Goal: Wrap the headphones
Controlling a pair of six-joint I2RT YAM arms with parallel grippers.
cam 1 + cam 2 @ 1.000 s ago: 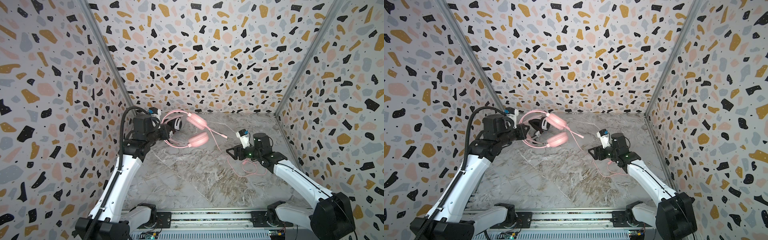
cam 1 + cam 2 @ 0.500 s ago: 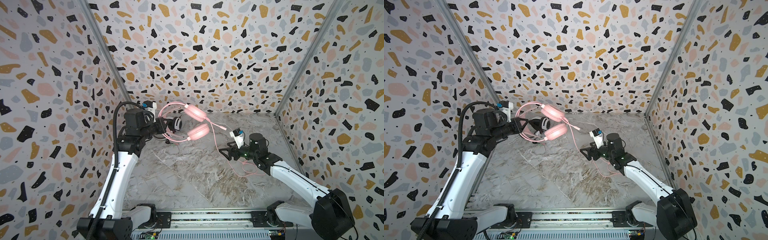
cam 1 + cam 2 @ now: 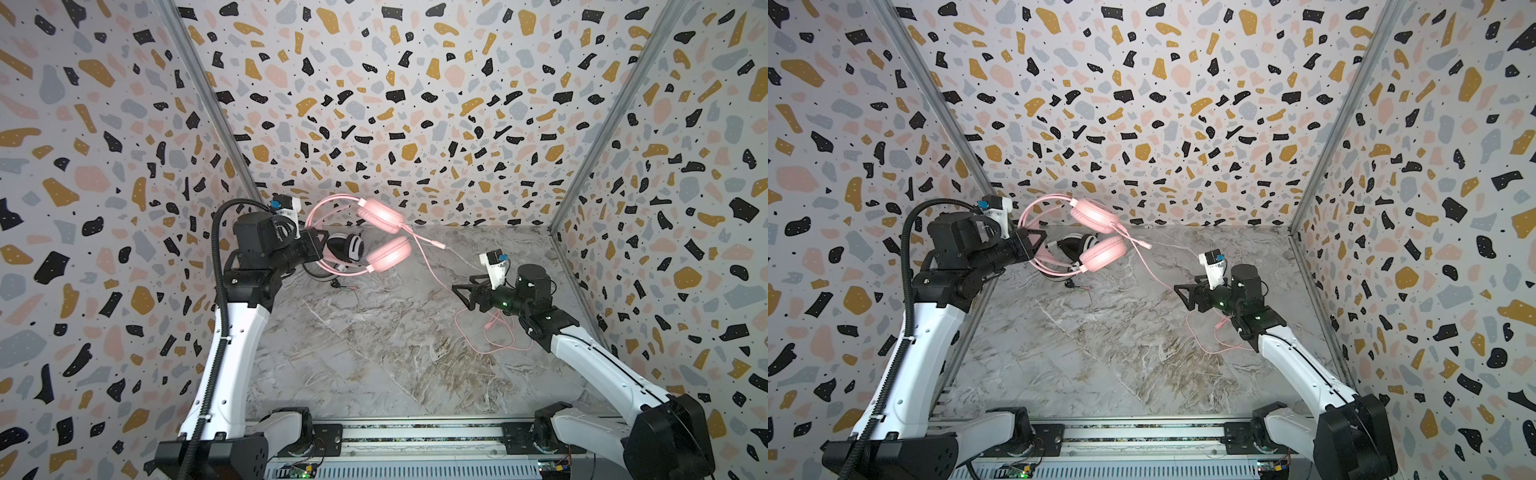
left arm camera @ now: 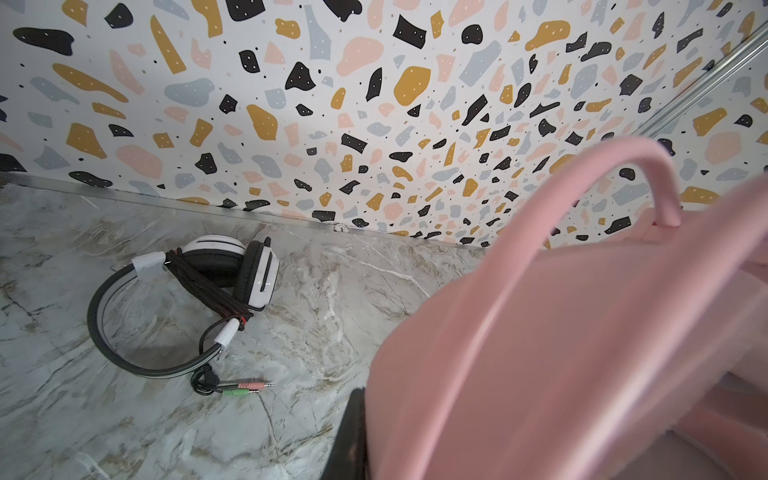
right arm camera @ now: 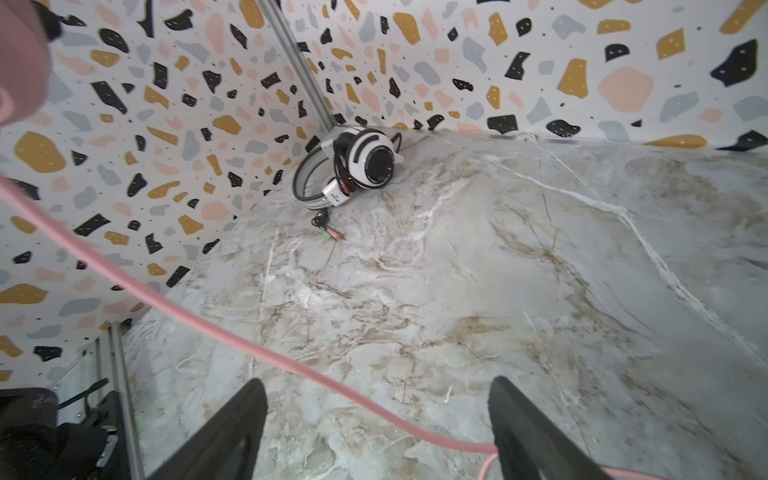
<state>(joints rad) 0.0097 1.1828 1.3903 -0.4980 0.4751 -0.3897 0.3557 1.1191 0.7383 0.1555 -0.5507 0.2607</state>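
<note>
Here, your left gripper (image 3: 318, 245) clamps the pink headset (image 3: 380, 214) aloft so its cable (image 5: 249, 345) runs between the parted jaws of the right gripper (image 5: 378, 384).

Both arms share one build: glossy white shells on the long links, matt black housings at the joints. The left arm (image 3: 232, 353) carries a black ribbed cable hose (image 3: 216, 291) along its outer side, fixed with white ties (image 3: 226, 340); small dark screw heads dot its shell. The right arm (image 3: 602, 365) has a bulky black shoulder housing (image 3: 665, 440) and a green light (image 3: 504, 302) near the wrist. Each wrist bears a white camera bracket (image 3: 492, 266) with a blue plug. The left hand (image 3: 1038, 241) and right hand (image 3: 463, 293) are black, with flat triangular fingers (image 5: 232, 432). Both bases sit on a silver-and-black rail (image 3: 415, 436) along the desk's near edge.
</note>
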